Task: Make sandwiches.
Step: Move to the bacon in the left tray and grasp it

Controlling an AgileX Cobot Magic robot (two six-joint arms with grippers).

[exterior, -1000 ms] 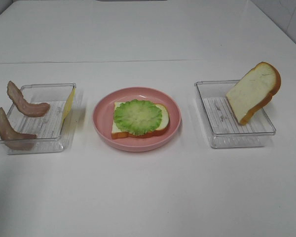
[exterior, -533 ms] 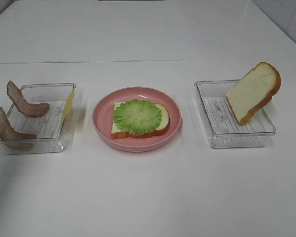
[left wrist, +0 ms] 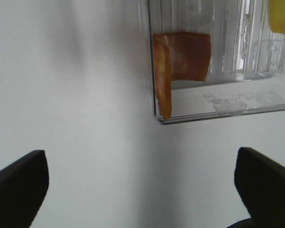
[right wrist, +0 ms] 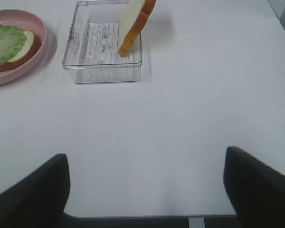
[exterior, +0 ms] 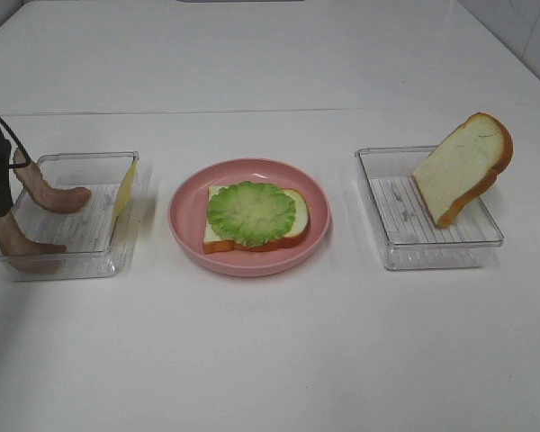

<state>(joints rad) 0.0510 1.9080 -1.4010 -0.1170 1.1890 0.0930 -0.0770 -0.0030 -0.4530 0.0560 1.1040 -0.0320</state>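
Left gripper: jaws wide, empty, over the table just outside the left tray corner, with a bacon strip at its wall. Right gripper: wide, empty, apart from the right tray. Sandwich so far is a bread slice under lettuce on the pink plate. Second slice leans in the right tray. Cheese stands on edge in the left tray.
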